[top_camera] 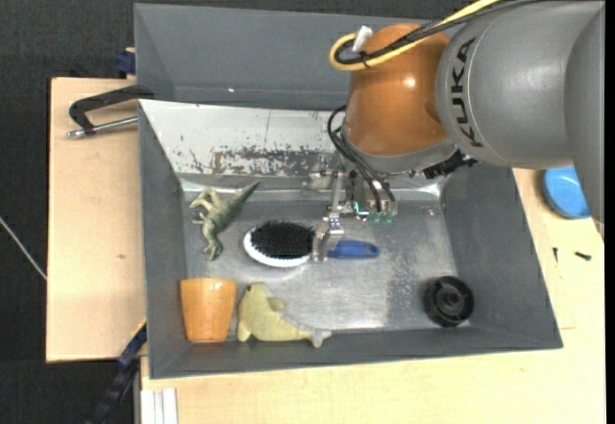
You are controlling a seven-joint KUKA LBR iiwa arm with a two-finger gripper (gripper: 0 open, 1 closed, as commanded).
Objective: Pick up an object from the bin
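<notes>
The hairbrush (pixel 277 243), with its white oval head, black bristles and blue handle, lies flat mid-floor in the bin (pixel 480 249). My end effector (pixel 330 237) sits at its neck, which I judge the narrowest place to take; I cannot tell whether it is open or closed. A green dinosaur (pixel 217 211) lies just left. An orange cup (pixel 207 309) and a pale fish-like toy (pixel 269 320) sit by the near wall, and a black wheel (pixel 448 301) lies right. The scuffed grey metal looks slippery.

I see green dinosaur (pixel 219 212) left of jaws; orange cup (pixel 207 309), pale fish toy (pixel 271 321) lower left; black round cap (pixel 449 301) lower right.
</notes>
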